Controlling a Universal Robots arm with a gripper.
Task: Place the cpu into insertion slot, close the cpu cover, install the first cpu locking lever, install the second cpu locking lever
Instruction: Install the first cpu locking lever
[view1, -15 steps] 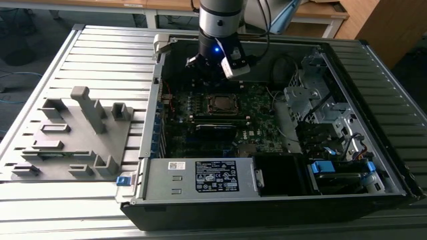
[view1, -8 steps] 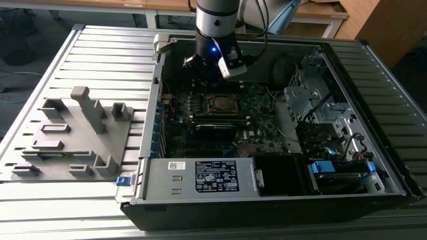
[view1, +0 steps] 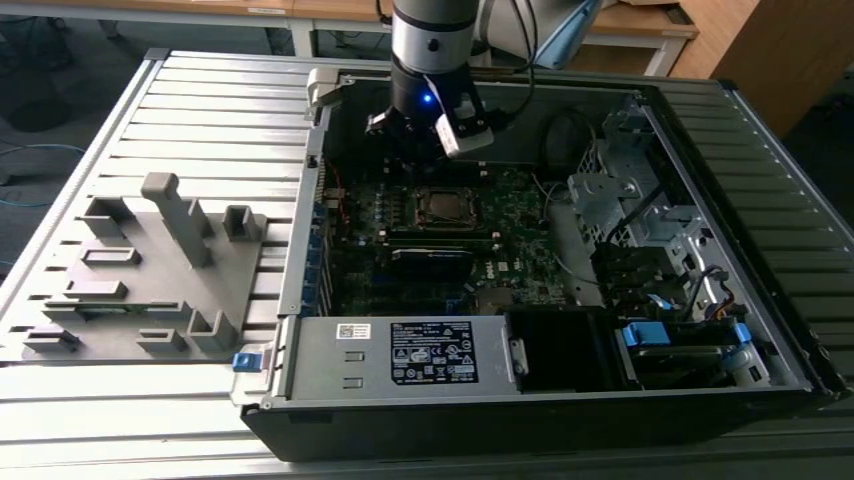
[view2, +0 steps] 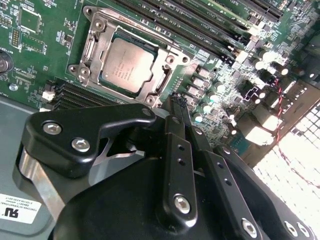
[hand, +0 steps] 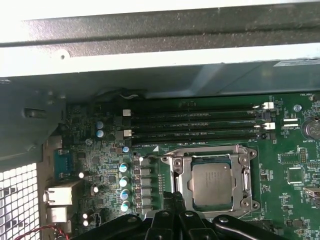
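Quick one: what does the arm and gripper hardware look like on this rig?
Arm: silver-grey cylinder, black wrist section with a blue light, a white box on its side, dark cables trailing off. Gripper: matte black linkage bars with silver screw heads, slim black fingers.

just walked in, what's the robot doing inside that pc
A single robot arm is reaching down into an open computer case, over its motherboard. The cpu sits in the insertion slot, and the cpu cover lies flat around it. The gripper, shut, hangs right at the socket's edge. Whether the locking levers are latched is not clear.
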